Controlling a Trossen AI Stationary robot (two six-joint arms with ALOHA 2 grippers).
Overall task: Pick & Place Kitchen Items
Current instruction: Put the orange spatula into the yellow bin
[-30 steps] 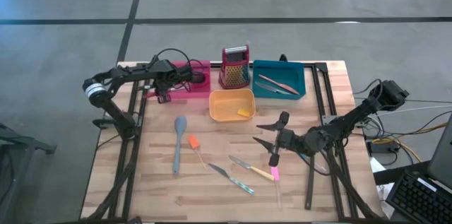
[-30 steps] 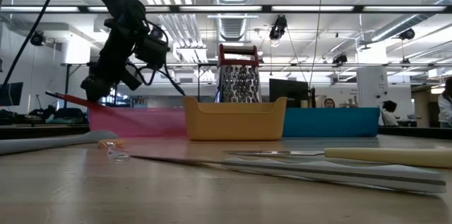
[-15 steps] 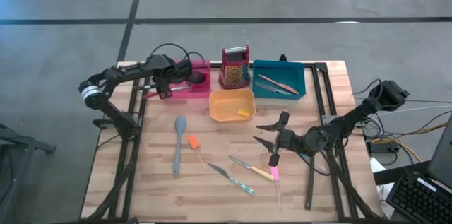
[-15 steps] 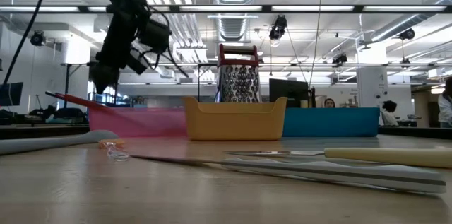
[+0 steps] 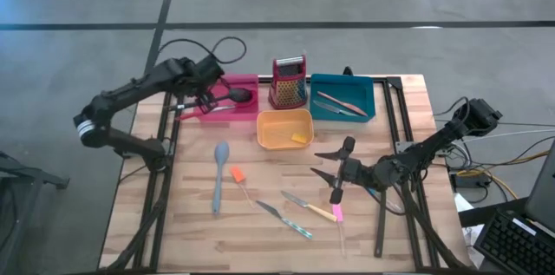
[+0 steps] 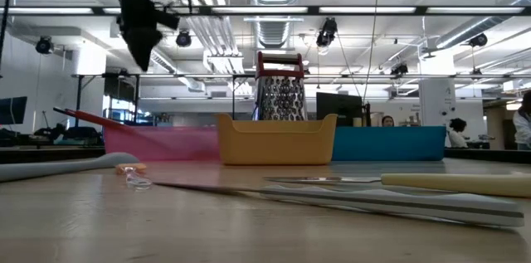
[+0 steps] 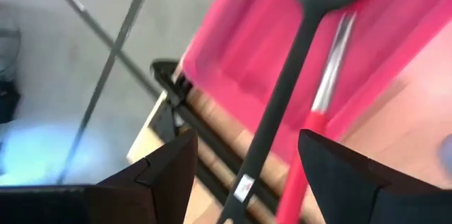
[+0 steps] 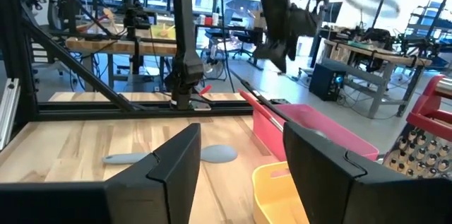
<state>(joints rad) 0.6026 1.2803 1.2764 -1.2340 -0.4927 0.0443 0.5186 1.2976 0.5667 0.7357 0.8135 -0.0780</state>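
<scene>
Now the table (image 5: 173, 223) carries everything, with three trays along its far edge: pink (image 5: 247, 112), orange (image 5: 276, 140) and teal (image 5: 364, 93), and a red grater (image 5: 289, 82) standing between pink and teal.

Left arm is raised over the pink tray's outer end. Its gripper (image 5: 201, 91) has the fingers (image 7: 169, 174) spread wide with nothing between them. Just beyond the fingertips, in the tray, lie a black spoon (image 7: 296, 75) and a red-handled tool (image 7: 321, 104), side by side, handles sticking out over the tray's rim. They look already placed.

Right gripper (image 5: 334, 166) hovers over the bare middle-right of the table, fingers (image 8: 169, 181) also wide apart and empty. Loose items lie on the near side of its fingertips. Closest is a pink piece (image 5: 334, 213) with a clear handle, just off the fingertips. A little farther toward the table's middle are two slim knives (image 5: 290, 217), lying aslant. An orange piece (image 5: 236, 174) and a long grey spatula (image 5: 218, 175) lie well apart from these fingers; the spatula's long axis runs near-to-far across the table.

By my judgement the spatula and orange piece sit closer to the left arm, which would have to come down and toward the near edge, turning its fingers across the handle. The right arm is the nearer one for the pink piece and the knives.
</scene>
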